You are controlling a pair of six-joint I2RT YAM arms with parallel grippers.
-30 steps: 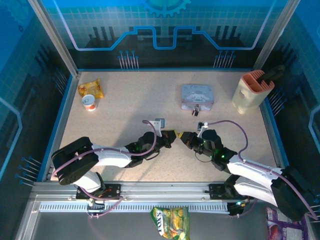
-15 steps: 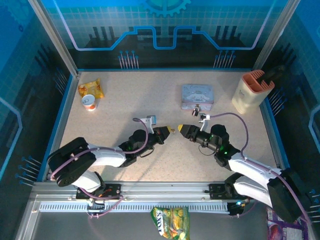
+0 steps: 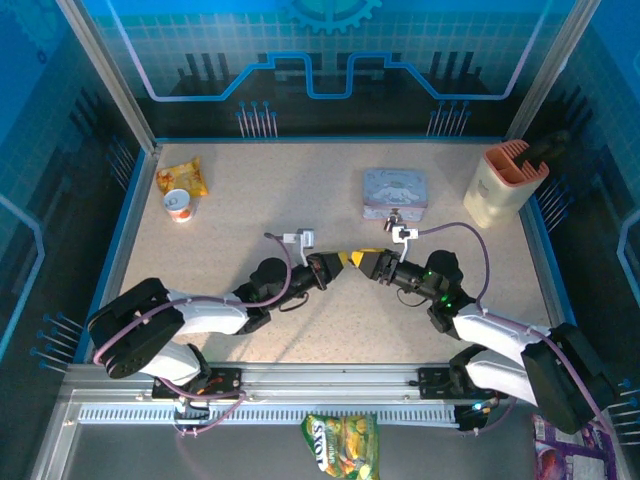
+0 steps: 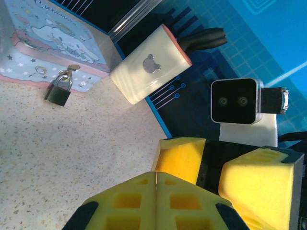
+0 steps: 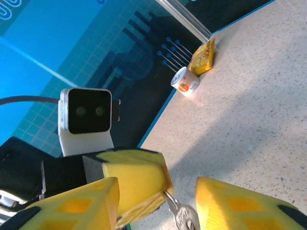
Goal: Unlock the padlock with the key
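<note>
The small dark padlock (image 3: 391, 219) with its silvery shackle hangs from the latch on the front of the pale blue tin (image 3: 395, 190); the left wrist view has the padlock (image 4: 59, 91) on the tin (image 4: 43, 43). My left gripper (image 3: 346, 260) is shut, its yellow tips (image 4: 157, 178) pressed together. In the right wrist view the thin grey key (image 5: 184, 216) sticks out of the left gripper's tip (image 5: 139, 182) with its head outward. My right gripper (image 3: 366, 261) is open, its fingers on either side of the key's head (image 5: 158, 194), not touching it.
A cream holder (image 3: 505, 180) with a dark tool in it stands at the back right, close to the tin. A small cup (image 3: 178, 205) and a yellow snack packet (image 3: 182, 177) lie at the back left. Another snack bag (image 3: 341, 445) lies below the table's front edge.
The right gripper has opened its jaws. Both grippers have risen, parted briefly, and now meet tip to tip again.
</note>
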